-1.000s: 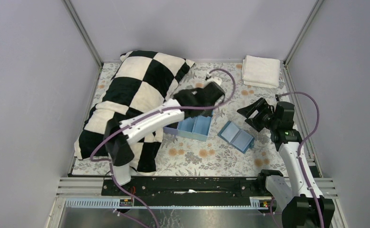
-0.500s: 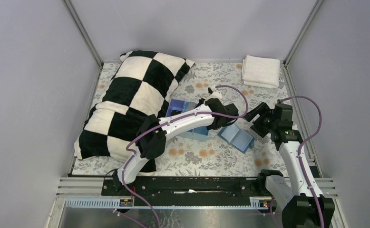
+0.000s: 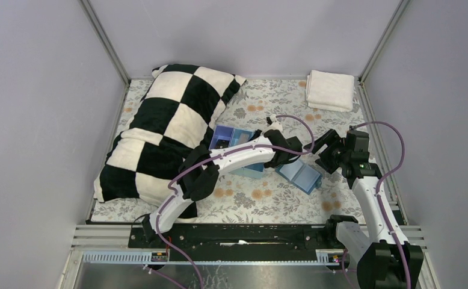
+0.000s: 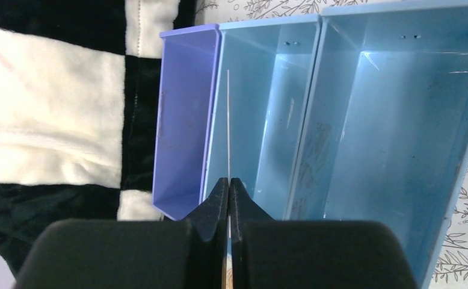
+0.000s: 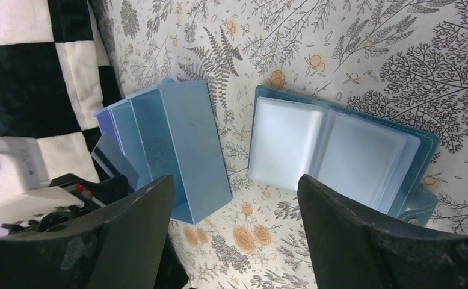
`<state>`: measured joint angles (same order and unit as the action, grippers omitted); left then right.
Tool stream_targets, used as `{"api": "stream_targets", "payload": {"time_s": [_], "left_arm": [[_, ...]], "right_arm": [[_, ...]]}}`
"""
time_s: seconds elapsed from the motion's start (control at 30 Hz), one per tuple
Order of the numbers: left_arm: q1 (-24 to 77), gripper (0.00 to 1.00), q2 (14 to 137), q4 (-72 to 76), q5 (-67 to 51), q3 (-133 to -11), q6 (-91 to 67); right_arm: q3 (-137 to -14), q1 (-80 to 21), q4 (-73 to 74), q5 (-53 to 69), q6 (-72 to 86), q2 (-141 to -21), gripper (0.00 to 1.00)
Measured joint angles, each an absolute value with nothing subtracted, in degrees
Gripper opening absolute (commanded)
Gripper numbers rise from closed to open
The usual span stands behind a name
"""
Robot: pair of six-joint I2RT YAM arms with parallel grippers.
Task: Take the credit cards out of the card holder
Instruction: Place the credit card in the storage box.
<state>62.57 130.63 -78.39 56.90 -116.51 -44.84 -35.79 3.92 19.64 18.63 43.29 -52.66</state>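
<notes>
We hold one credit card (image 4: 228, 120) edge-on in the left claw (image 4: 228, 185), its jaws pressed shut on the card's two faces near one end. The card hangs over the tray (image 4: 316, 120), which sits about mid-table. It is roughly above the wall between the lavender end compartment and the middle blue one, and we cannot tell whether it touches the tray. The card holder (image 3: 299, 174) lies open and flat on the floral cloth (image 3: 249, 198), just right of the tray and nearer the near edge than the far one. The right claw (image 5: 234, 180) is aimed at it from above, apart from it, jaws spread wide and empty. The holder's clear sleeves look pale, and we cannot tell whether any card remains inside. We judge the cards light, thin, stiff and slick, so a firm pinch on the faces near a short edge suits them; a loose one could let a card slide. The holder looks soft and light and would likely shift when a card is pulled, so pinning one flap should help.
</notes>
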Motion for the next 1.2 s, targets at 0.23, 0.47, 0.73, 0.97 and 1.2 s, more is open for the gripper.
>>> {"api": "stream_targets", "payload": {"time_s": [0.23, 0.47, 0.73, 0.97, 1.2], "left_arm": [[61.9, 0.0, 132.2, -76.1, 55.5, -115.1, -43.8], [59.6, 0.14, 133.4, -72.9, 52.9, -112.5, -41.8], [57.5, 0.3, 133.3, -72.3, 52.5, -112.6, -38.9], [57.6, 0.31, 132.7, -71.8, 50.4, -112.9, -37.8], [59.8, 0.38, 126.5, -67.9, 43.7, -114.4, -35.4]], "right_arm": [[-35.8, 3.9, 19.4, 19.2, 43.3, -52.7, 0.82], [-35.8, 3.9, 18.8, 19.9, 43.4, -52.7, 0.83], [-35.7, 3.9, 18.6, 20.6, 43.4, -52.7, 0.83], [-35.7, 3.9, 18.5, 20.7, 43.6, -52.7, 0.83], [-35.5, 3.9, 18.5, 20.6, 43.5, -52.4, 0.83]]}}
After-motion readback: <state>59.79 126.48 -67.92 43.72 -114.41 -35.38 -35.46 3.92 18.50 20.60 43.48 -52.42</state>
